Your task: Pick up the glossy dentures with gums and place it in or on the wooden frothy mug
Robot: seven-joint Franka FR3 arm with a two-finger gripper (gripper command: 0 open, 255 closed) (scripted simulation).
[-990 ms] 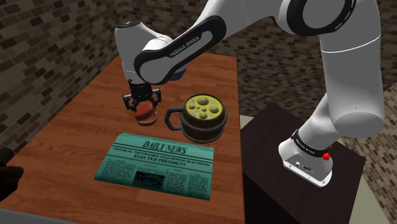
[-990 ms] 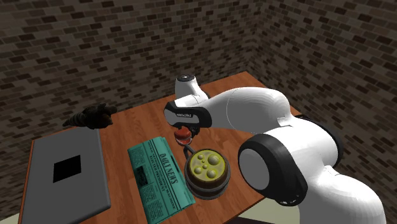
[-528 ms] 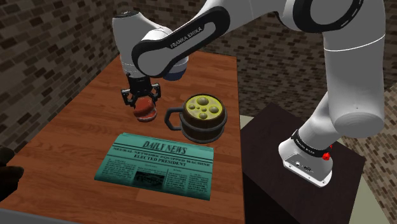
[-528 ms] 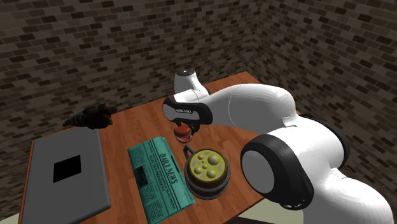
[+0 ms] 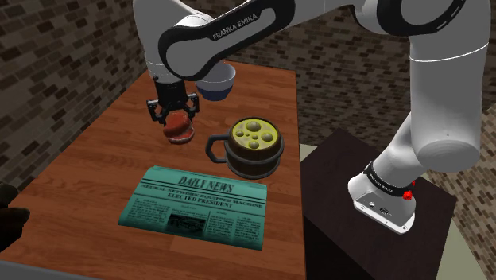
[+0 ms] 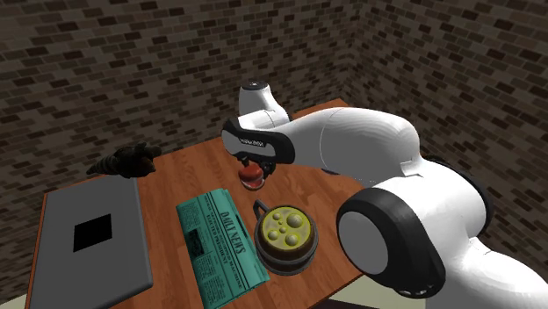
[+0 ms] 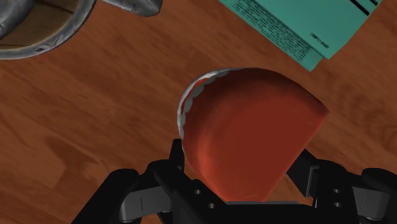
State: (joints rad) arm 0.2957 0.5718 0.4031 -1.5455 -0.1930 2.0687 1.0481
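Gripper point(image 5: 177, 119) is clamping the dentures point(image 5: 179, 131), one black finger pressing each side. I'm reading it as hanging just over the wooden table point(image 5: 95, 159), beside the mug's handle on the shoulder view's left.

Scanning the shoulder view left to right, I'm seeing:
- a dark lump point(image 5: 12, 221) at the edge
- a teal newspaper point(image 5: 197, 205) lying flat at the near side
- the held dentures
- a pale bowl point(image 5: 216, 79) peeking out behind the arm
- the mug point(image 5: 253, 147)
- the dark stand point(image 5: 373, 199)

The second exterior view is giving me a grey slab point(image 6: 92, 237) with a black square on it, sitting to the left of the newspaper point(image 6: 219, 241), with the dark lump point(image 6: 125, 160) behind it. The wrist view is showing the detail: the dentures point(image 7: 251, 137) are looking like a glossy red-orange gum dome with a thin row of whitish teeth along one edge.

I'm counting one each of dentures, mug, newspaper, bowl, slab and lump.

The mug is looking like a dark wooden barrel with yellow-green bubbly froth on top.
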